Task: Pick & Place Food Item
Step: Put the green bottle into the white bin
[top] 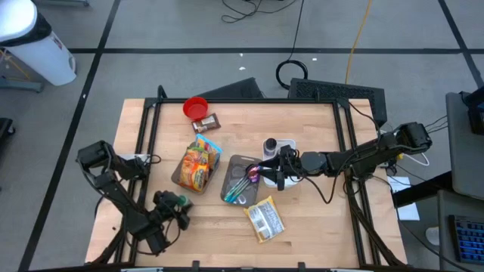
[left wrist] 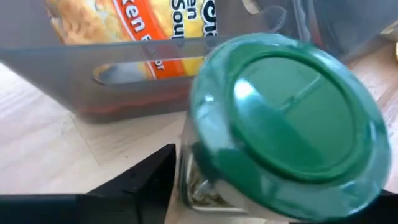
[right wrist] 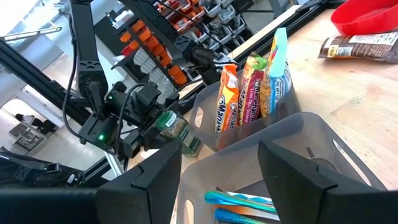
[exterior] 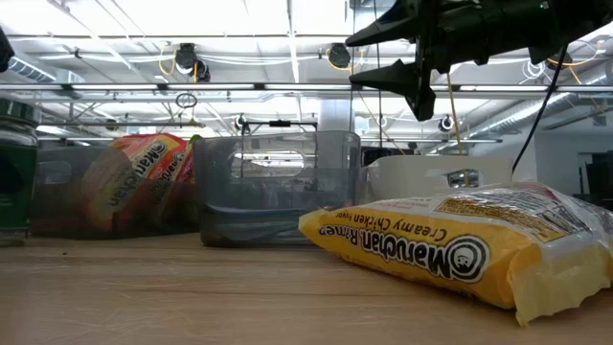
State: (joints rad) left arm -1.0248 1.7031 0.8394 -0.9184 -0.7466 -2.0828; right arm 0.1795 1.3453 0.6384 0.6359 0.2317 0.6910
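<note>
A glass jar with a green lid [left wrist: 292,118] stands at the near left of the table [top: 318,227], close to a clear bin of ramen packets [top: 198,166]; the low view shows the jar [exterior: 14,172] upright on the wood. My left gripper [top: 177,205] is open, its fingers on either side of the jar's body. My right gripper [top: 266,175] hangs open and level above a grey bin of utensils [top: 240,180], holding nothing. A yellow ramen packet [top: 265,221] lies flat near the front edge. My left gripper slants down at the jar from the table's near left. One finger [left wrist: 146,183] lies right beside the glass wall [left wrist: 186,180] below the lid. The lid hides the other finger. I cannot tell whether either finger touches the jar.
A red bowl [top: 195,107] and a brown packet [top: 206,122] sit at the far left of the table. A white container [top: 280,145] stands just right of the grey bin. Bare wood lies along the near edge and at the right.
</note>
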